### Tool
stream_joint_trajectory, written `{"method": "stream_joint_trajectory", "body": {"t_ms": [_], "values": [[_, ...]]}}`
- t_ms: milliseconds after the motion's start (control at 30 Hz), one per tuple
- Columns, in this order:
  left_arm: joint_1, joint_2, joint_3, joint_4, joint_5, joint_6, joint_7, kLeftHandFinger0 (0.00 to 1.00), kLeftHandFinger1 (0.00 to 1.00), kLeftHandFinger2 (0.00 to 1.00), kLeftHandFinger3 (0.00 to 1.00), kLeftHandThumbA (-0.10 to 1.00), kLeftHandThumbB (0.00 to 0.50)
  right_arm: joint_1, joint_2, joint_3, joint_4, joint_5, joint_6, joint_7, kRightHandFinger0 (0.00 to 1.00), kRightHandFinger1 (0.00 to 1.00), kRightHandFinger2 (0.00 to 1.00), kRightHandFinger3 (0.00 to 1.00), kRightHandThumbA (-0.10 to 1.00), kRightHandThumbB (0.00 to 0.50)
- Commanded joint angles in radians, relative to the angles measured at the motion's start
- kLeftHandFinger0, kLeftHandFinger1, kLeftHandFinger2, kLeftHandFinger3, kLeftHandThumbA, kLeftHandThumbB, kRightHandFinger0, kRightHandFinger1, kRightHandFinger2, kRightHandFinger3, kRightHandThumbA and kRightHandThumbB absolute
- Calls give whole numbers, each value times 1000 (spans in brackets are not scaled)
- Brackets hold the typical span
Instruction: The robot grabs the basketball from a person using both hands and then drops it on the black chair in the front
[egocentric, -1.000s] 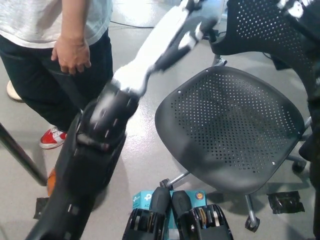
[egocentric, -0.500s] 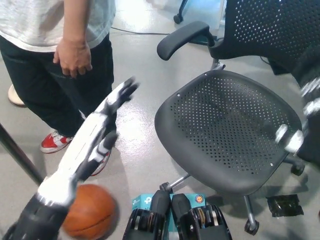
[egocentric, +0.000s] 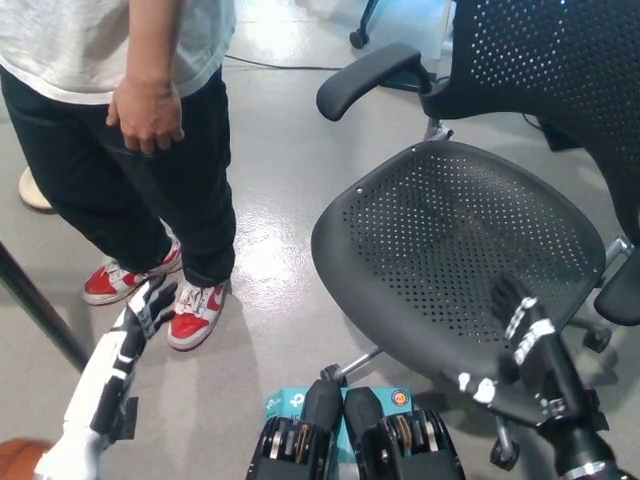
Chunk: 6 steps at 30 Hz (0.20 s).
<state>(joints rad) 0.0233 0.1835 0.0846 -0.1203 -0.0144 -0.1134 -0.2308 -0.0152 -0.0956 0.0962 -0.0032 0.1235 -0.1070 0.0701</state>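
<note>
The orange basketball (egocentric: 18, 456) lies on the floor at the bottom left corner, mostly cut off by the picture's edge. My white left hand (egocentric: 146, 309) hangs low at the left with fingers spread, open and holding nothing, just before the person's red shoe. My black right hand (egocentric: 519, 318) is at the lower right, over the front edge of the black chair's seat (egocentric: 440, 230), fingers extended and empty. The seat has nothing on it.
A person (egocentric: 120, 150) in dark trousers and red shoes (egocentric: 195, 312) stands at the left, one hand (egocentric: 147, 112) hanging at the side. The chair's armrest (egocentric: 368, 75) and backrest (egocentric: 545, 60) rise at the back right. A dark pole (egocentric: 40, 315) slants at the far left.
My left arm has dropped and drawn back to the lower left. The basketball has rolled left, almost out of the picture. My right hand has come down into view over the seat's front.
</note>
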Motion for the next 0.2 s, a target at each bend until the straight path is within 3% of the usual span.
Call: {"method": "stream_joint_trajectory", "body": {"t_ms": [0, 167], "values": [[-11, 6, 21, 19, -23, -75, 33, 1000, 1000, 1000, 1000, 1000, 160, -29, 6, 9, 57, -48, -146, 23, 1000, 1000, 1000, 1000, 1000, 157], [-19, 6, 16, 53, -8, -87, 34, 1000, 1000, 1000, 1000, 1000, 186, -29, 1, -4, 69, -36, -126, 24, 1000, 1000, 1000, 1000, 1000, 184]]}}
